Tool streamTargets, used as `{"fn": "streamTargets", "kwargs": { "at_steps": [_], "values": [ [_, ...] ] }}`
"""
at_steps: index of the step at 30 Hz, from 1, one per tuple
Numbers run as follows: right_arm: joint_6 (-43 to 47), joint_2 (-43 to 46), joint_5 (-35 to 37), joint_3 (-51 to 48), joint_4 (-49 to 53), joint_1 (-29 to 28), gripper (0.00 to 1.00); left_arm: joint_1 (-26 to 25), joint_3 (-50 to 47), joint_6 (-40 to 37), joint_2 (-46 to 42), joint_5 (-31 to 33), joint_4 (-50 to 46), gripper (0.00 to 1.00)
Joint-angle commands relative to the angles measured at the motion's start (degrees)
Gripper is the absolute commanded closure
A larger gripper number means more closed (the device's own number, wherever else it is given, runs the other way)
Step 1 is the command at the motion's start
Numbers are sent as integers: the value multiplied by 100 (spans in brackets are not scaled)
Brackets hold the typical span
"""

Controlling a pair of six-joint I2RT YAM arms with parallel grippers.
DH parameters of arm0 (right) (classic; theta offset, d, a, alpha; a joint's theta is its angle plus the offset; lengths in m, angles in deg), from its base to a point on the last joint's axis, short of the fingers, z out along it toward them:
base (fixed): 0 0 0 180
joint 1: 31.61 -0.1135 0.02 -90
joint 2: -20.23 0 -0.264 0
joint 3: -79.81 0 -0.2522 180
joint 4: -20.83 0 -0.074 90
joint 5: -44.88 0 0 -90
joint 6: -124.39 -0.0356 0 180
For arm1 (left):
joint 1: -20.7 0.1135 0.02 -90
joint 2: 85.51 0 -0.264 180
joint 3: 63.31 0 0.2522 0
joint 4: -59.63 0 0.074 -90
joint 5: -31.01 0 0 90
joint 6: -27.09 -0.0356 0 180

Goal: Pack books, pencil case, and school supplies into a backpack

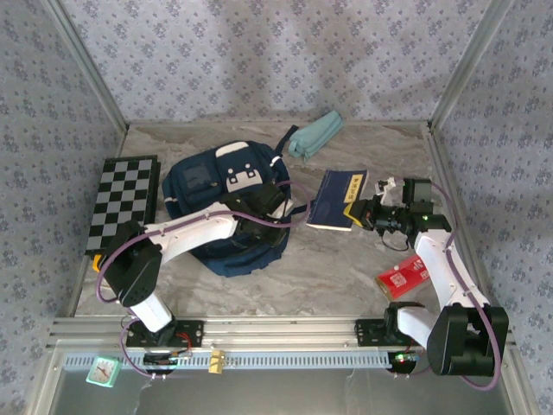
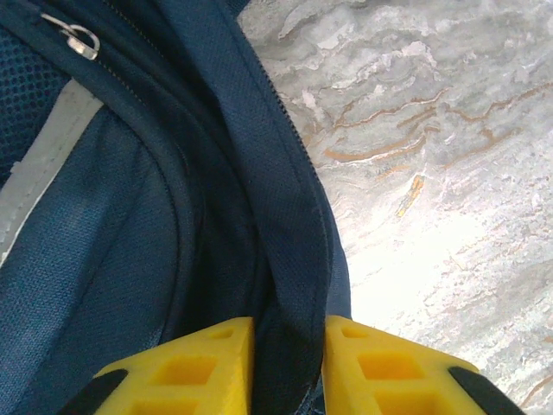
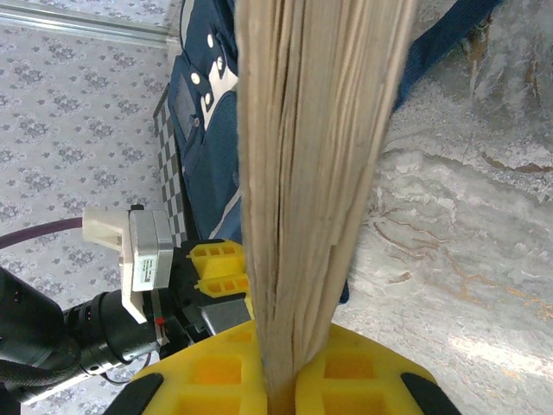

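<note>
The navy backpack (image 1: 199, 186), with white and grey patches, lies centre-left in the top view. The left gripper (image 2: 289, 367) pinches a fold of its zippered rim. The right gripper (image 3: 281, 380) clamps the navy book (image 1: 333, 203) right of centre.

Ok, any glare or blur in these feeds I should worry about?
Left wrist: glare washes out the table beside the backpack. Right wrist: page edges of the book loom close and soft. Top external: evenly lit, sharp.
</note>
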Motion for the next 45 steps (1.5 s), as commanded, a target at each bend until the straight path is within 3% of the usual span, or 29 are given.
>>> {"fn": "streamTargets", "kwargs": {
  "at_steps": [1,6,18,22,26,32,45],
  "values": [
    [143,-10,-250,47,-61,36,99,-1,-24,-47,-162,-335,-164,61],
    [149,-29,-250,51,-65,47,99,-21,-64,-19,-69,-312,-142,61],
    [307,-87,-330,31,93,55,99,-5,360,-100,-462,379,-493,94],
    [308,-57,-425,-5,256,-38,99,38,724,-152,-798,753,-616,99],
    [-130,13,-344,-212,-23,-470,99,50,1112,-193,-1053,1294,-810,100],
    [-1039,-260,176,-332,-1178,-1770,98,60,1451,-303,-1323,1600,-686,100],
    [-1423,-2444,888,962,-2830,-3475,95,57,1616,-173,-1638,2072,-275,100]
  ]
}}
